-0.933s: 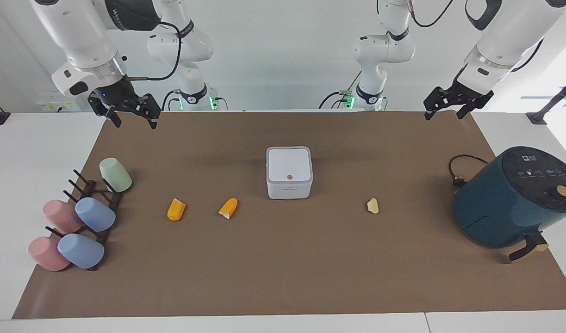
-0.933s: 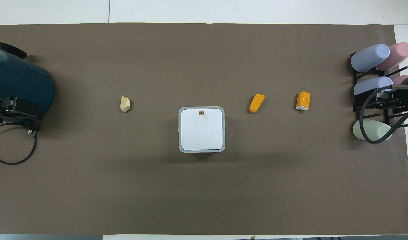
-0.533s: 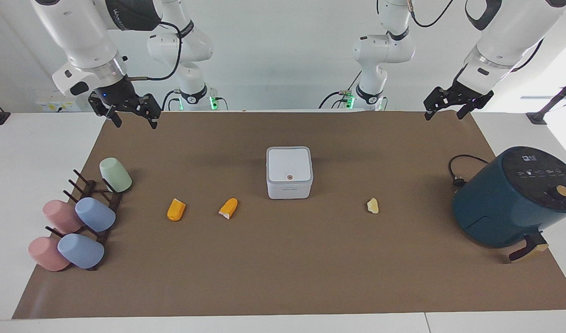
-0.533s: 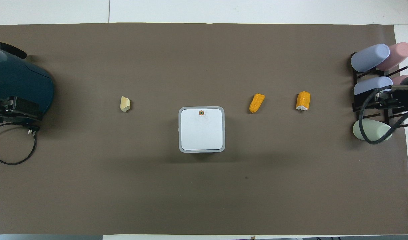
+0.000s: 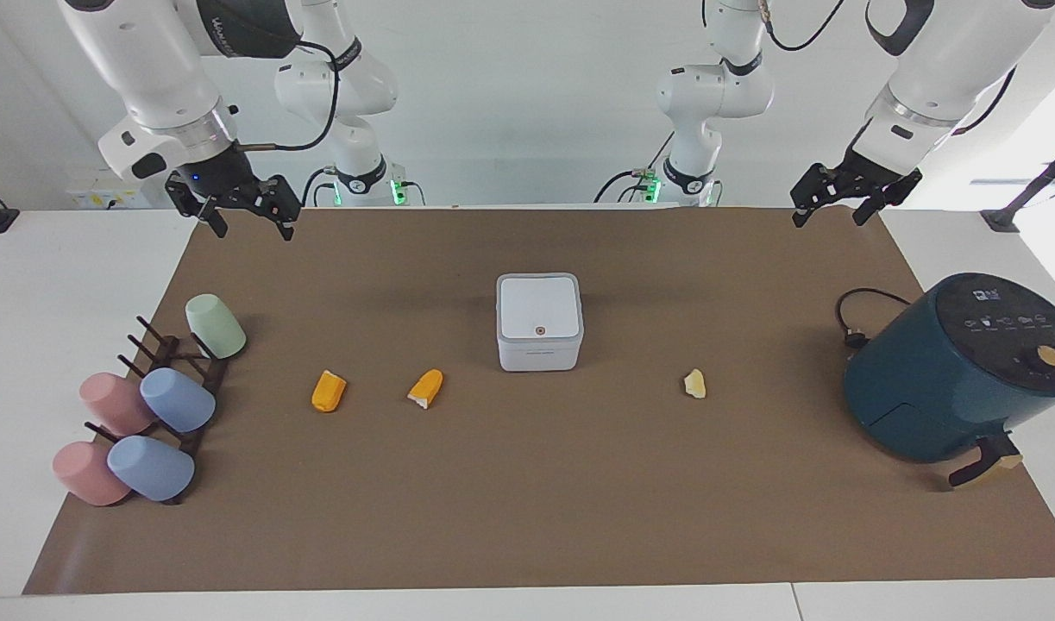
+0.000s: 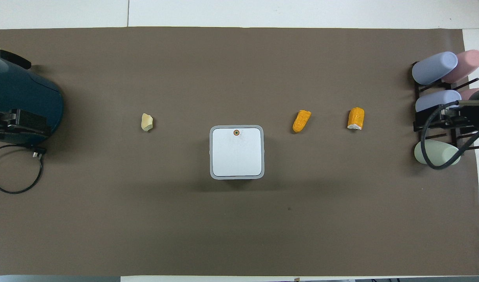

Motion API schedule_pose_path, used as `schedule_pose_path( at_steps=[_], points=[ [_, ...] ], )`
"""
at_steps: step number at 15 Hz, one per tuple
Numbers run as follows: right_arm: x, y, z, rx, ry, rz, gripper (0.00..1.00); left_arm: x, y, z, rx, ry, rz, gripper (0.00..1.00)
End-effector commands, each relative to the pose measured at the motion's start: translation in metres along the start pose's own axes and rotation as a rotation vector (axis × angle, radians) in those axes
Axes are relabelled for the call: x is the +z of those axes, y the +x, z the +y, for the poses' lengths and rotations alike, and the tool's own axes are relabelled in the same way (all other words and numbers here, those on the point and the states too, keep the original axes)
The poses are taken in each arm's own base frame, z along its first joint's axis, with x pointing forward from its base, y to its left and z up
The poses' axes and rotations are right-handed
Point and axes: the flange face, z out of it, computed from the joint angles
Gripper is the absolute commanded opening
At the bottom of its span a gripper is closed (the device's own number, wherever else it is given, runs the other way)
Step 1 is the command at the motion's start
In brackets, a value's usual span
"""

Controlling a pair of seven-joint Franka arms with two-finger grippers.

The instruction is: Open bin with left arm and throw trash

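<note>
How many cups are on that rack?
5, all at the right arm's end: green nearest the robots, then pink beside blue, then pink beside blue.

White bin (image 5: 539,322) with brownish button (image 5: 540,330); two orange scraps (image 5: 329,391) (image 5: 426,387), one pale yellow scrap (image 5: 694,384); brown mat (image 5: 527,517); dark teal air fryer (image 5: 958,366); pink, blue, green cups (image 5: 178,399).

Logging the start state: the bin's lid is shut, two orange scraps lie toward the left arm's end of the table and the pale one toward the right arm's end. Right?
Not quite. The ends are swapped: in the facing view the two orange scraps lie toward the right arm's end, the pale one toward the left arm's end. The bin is indeed shut.
</note>
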Motion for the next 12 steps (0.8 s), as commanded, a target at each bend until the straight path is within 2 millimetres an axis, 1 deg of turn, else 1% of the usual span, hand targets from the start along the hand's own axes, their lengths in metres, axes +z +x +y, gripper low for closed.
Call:
schedule_pose_path(
  at_steps=[1, 2, 3, 5, 7, 9, 10, 11, 12],
  points=[
    [0.0, -0.007, -0.001, 0.006, -0.004, 0.014, 1.0, 0.007, 0.003, 0.04, -0.031, 0.003, 0.047, 1.0],
    [0.0, -0.006, 0.0, 0.006, -0.004, 0.017, 1.0, 0.01, 0.004, 0.065, -0.013, -0.006, 0.053, 1.0],
    [0.001, -0.007, -0.001, 0.005, -0.004, 0.014, 1.0, 0.024, 0.011, 0.088, -0.014, -0.007, 0.035, 1.0],
    [0.006, -0.005, 0.0, 0.009, -0.002, 0.028, 1.0, 0.046, 0.017, 0.15, -0.044, -0.025, 0.041, 0.9],
    [0.01, -0.005, 0.002, 0.017, 0.01, 0.045, 1.0, 0.079, 0.025, 0.206, -0.071, -0.026, 0.005, 0.73],
    [0.019, -0.003, 0.0, 0.022, 0.018, 0.095, 1.0, 0.106, 0.031, 0.262, -0.082, -0.02, -0.002, 0.48],
    [0.031, -0.001, 0.0, 0.019, 0.021, 0.124, 1.0, 0.118, 0.031, 0.28, -0.085, -0.022, 0.004, 0.33],
    [0.043, -0.002, 0.0, 0.019, 0.023, 0.141, 1.0, 0.126, 0.031, 0.297, -0.087, -0.041, 0.026, 0.11],
    [0.058, -0.002, 0.001, 0.021, 0.023, 0.146, 1.0, 0.129, 0.028, 0.309, -0.08, -0.064, 0.043, 0.0]
  ],
)
